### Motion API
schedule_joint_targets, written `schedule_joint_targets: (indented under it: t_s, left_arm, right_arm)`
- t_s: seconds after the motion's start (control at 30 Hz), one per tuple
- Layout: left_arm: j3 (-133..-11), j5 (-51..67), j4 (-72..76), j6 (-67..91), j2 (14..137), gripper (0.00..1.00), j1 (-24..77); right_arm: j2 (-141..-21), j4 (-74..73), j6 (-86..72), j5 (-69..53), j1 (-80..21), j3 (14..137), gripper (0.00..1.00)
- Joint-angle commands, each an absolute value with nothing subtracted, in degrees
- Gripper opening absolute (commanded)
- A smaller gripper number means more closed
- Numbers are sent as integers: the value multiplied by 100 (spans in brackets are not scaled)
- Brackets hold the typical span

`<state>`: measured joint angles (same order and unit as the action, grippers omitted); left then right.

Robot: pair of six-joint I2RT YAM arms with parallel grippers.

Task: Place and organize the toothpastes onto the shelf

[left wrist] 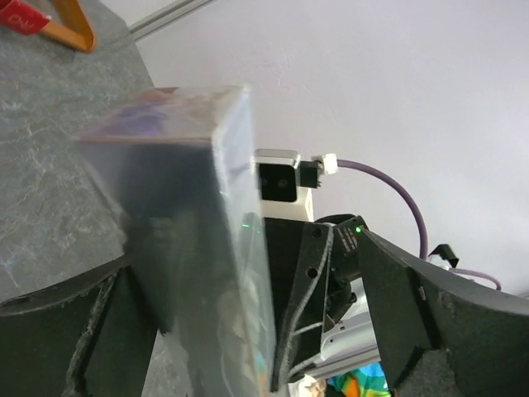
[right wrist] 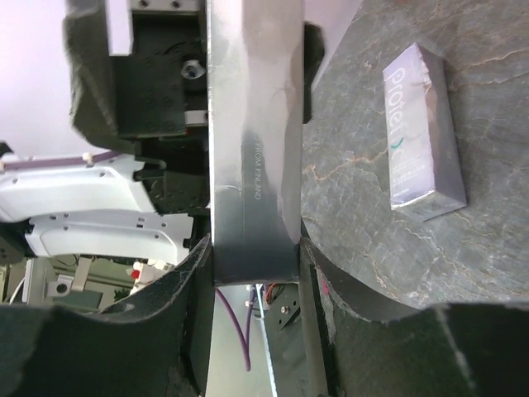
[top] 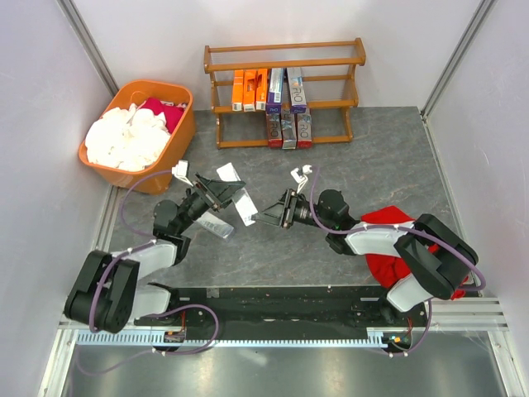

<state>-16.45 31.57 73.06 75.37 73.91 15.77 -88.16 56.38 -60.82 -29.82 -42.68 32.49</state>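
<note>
You will find the shelf (top: 285,45) at the far edge of the table (top: 372,165). Orange toothpastes (top: 249,89) and purple-and-white cartons (top: 286,86) stand on its middle tier, with red-and-silver cartons (top: 288,129) on the lowest. Your left gripper (top: 225,192) and right gripper (top: 259,217) face each other at mid-table, with a silver-grey carton (top: 237,198) between them; the grip cannot be judged from here. A second carton (top: 213,226) lies flat just beside the left gripper. An orange tub (top: 180,149) of cloths sits far left. A red cloth (top: 382,218) lies beneath your right arm.
</note>
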Motion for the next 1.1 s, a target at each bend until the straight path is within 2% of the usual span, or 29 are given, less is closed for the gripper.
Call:
schedule_joint_targets:
  t_s: [0.0, 0.13, 0.27, 0.37, 0.57, 0.8, 1.07]
  left_arm:
    - [-2003, 3094, 6156, 6297, 6533, 100, 1556]
    - [-2478, 2455, 3560, 5232, 5697, 100, 1564]
    - [-2750, 1373, 1878, 4414, 4967, 100, 1564]
    - [-2856, 774, 1259, 4202, 4659, 100, 1564]
    - [-2874, 764, 1291, 4192, 4772, 100, 1564]
    - [-2900, 1054, 1450, 4254, 5185, 100, 1564]
    - [-2936, 1248, 1555, 4324, 5467, 100, 1564]
  right_arm:
    - [-8702, 5854, -6012, -2944, -4087, 3314, 22]
    - [-8535, 5432, -5845, -2936, -3798, 3261, 20]
    - [-8289, 4827, -5643, -2918, -3429, 3156, 18]
    - [-8174, 4352, -5467, -2979, -3007, 3050, 18]
    - [-8200, 3473, -4950, -3216, -1944, 2988, 18]
    - [-8762, 3314, -4781, -3629, -626, 3426, 18]
    - [-9825, 3638, -4992, -3806, -159, 4130, 18]
